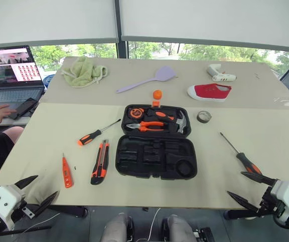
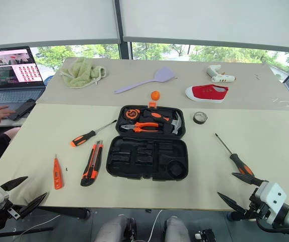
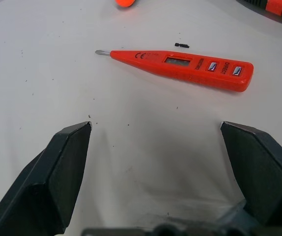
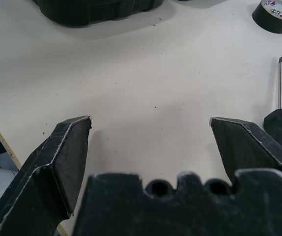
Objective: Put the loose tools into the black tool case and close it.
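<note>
Mid-table, black tool case (image 1: 156, 156) lies open (near half's moulded slots bare, far half holding tools).

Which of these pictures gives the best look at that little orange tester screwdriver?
The left wrist view: the tester screwdriver lies close ahead of the open left gripper, its window and buttons plain. Both eye views show it small, near the table's front left edge.

Black tool case (image 1: 156, 157): clamshell, lying open at mid-bench, near half's moulded slots empty, far half holding tools. Left of it: orange-and-black screwdriver (image 1: 92, 135) lying aslant, utility knife (image 1: 100, 162) lengthwise just beside the case, slim orange tester screwdriver (image 1: 66, 172) farthest left. Right of it: dark tape roll (image 1: 204, 117) lying flat, second screwdriver (image 1: 241, 156) well apart, lying aslant.
</note>
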You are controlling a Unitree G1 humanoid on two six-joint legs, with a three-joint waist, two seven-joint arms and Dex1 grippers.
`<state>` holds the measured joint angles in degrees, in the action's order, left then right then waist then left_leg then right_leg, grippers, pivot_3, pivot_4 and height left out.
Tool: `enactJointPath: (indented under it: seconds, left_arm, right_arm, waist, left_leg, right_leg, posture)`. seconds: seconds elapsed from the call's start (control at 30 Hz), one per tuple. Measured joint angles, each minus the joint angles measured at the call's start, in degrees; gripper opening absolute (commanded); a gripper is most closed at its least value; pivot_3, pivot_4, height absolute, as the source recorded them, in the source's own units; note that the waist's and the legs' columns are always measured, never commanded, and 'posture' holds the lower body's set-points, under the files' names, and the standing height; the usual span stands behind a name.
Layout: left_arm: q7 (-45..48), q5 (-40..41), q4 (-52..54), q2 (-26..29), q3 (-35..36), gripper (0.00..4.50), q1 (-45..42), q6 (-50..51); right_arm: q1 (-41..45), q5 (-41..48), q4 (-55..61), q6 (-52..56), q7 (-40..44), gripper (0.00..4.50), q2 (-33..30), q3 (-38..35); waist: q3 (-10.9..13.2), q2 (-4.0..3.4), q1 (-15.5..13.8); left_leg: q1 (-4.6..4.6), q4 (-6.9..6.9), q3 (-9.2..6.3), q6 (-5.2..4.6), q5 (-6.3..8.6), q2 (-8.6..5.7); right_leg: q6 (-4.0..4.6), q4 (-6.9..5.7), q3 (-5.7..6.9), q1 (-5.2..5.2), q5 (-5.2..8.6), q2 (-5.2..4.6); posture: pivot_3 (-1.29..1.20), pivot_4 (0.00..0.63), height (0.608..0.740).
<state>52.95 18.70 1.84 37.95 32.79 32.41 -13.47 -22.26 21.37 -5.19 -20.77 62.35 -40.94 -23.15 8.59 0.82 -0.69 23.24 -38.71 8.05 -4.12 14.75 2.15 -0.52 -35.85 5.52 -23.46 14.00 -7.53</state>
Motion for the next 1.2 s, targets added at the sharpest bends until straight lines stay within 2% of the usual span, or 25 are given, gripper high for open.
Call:
enactJointPath:
  seconds: [0.07, 0.17, 0.3, 0.5, 0.63, 0.77, 0.87, 0.97, 1.03, 1.2]
  left_arm:
    - [0.00, 0.00, 0.00, 0.00, 0.00, 4.50, 0.00, 0.00]
    - [-0.50, 13.10, 0.75, 1.20, 7.56, 4.50, 1.72, 15.31]
    - [-0.49, 19.51, 1.52, 3.00, 15.88, 4.50, 6.40, 25.04]
    - [-0.86, 23.51, 3.55, 4.78, 16.46, 4.50, 8.50, 39.10]
    - [-2.38, 26.35, 7.56, 12.57, 15.37, 4.50, 0.37, 48.52]
    - [-5.72, 24.98, 7.57, 19.49, 5.30, 4.50, -16.18, 52.86]
    - [-6.25, 19.67, 2.27, 21.04, -7.51, 4.50, -31.55, 53.38]
    - [-3.82, 12.73, -7.68, 19.12, -20.58, 4.50, -48.12, 51.89]
    - [-1.06, 8.16, -14.63, 17.22, -27.43, 4.50, -56.08, 49.55]
    - [5.11, -0.83, -30.76, 10.96, -36.81, 4.50, -67.78, 41.31]
  right_arm:
    - [0.02, 0.00, 0.00, 0.00, 0.00, 4.49, 0.00, 0.00]
    - [6.91, 5.40, 7.32, 6.83, -1.48, 4.49, 4.24, 5.88]
    - [13.84, 12.21, 17.98, 14.91, -4.32, 4.49, 5.90, 10.02]
    - [18.29, 13.67, 22.62, 17.75, -7.71, 4.49, 7.46, 10.98]
    - [18.41, 13.64, 23.28, 18.85, -7.41, 4.49, 7.47, 11.30]
    - [18.07, 12.98, 21.46, 18.65, -6.11, 4.49, 7.42, 11.19]
    - [17.48, 11.77, 19.10, 17.39, -5.31, 4.49, 7.75, 11.00]
    - [16.04, 10.79, 17.89, 16.11, -5.00, 4.49, 8.23, 10.70]
    - [15.01, 10.40, 17.83, 15.25, -5.03, 4.49, 8.38, 10.36]
    - [11.71, 9.65, 17.96, 14.22, -5.93, 4.49, 9.26, 9.06]
  waist:
    - [0.00, 0.00, 0.00]
    - [0.03, 0.35, 1.40]
    - [0.05, -0.07, 1.53]
    - [0.04, 0.20, -0.49]
    - [-0.04, 0.33, -1.25]
    - [-0.03, 0.28, -1.33]
    - [-0.01, 0.23, -0.94]
    - [0.00, 0.25, -0.51]
    - [0.00, 0.26, -0.02]
    - [0.02, 0.30, 0.68]
  left_leg:
    - [0.00, 0.00, 0.00, 0.00, 0.00, 0.00]
    - [0.01, -0.13, -0.01, 0.21, -0.04, 0.57]
    - [-0.04, -0.10, 0.08, 0.28, -0.02, 0.49]
    - [0.14, -0.16, 0.11, 0.35, 0.03, 0.43]
    - [0.12, -0.18, 0.11, 0.41, 0.01, 0.42]
    - [0.09, -0.16, 0.19, 0.68, -0.17, 0.34]
    - [0.04, -0.11, 0.37, 0.92, -0.35, 0.29]
    - [0.05, -0.14, 0.39, 0.58, -0.67, 0.38]
    - [0.02, -0.13, 0.44, 0.62, -0.69, 0.43]
    - [0.00, -0.15, 0.57, 0.65, -0.68, 0.49]
  right_leg:
    - [0.00, 0.00, 0.00, 0.00, 0.00, 0.00]
    - [0.07, -0.07, 0.03, 0.01, -0.03, 0.17]
    - [0.03, -0.12, 0.09, -0.12, 0.02, 0.15]
    - [0.23, -0.20, 0.41, -0.27, -0.01, 0.18]
    - [0.37, -0.22, 0.39, -0.25, -0.01, 0.16]
    - [0.23, -0.27, 0.34, -0.19, -0.12, 0.50]
    - [0.22, -0.30, 0.28, 0.07, -0.12, 0.70]
    - [0.23, -0.35, 0.27, 0.08, -0.12, 1.00]
    - [0.23, -0.38, 0.22, 0.06, -0.12, 1.07]
    - [0.24, -0.40, 0.08, -0.03, -0.11, 1.15]
  posture:
    - [0.00, 0.150, 0.740]
    - [0.00, 0.150, 0.740]
    - [0.00, 0.150, 0.740]
    - [0.00, 0.150, 0.740]
    - [0.00, 0.150, 0.740]
    - [0.00, 0.150, 0.740]
    - [0.00, 0.150, 0.740]
    - [0.00, 0.150, 0.740]
    - [0.00, 0.150, 0.740]
    - [0.00, 0.150, 0.740]
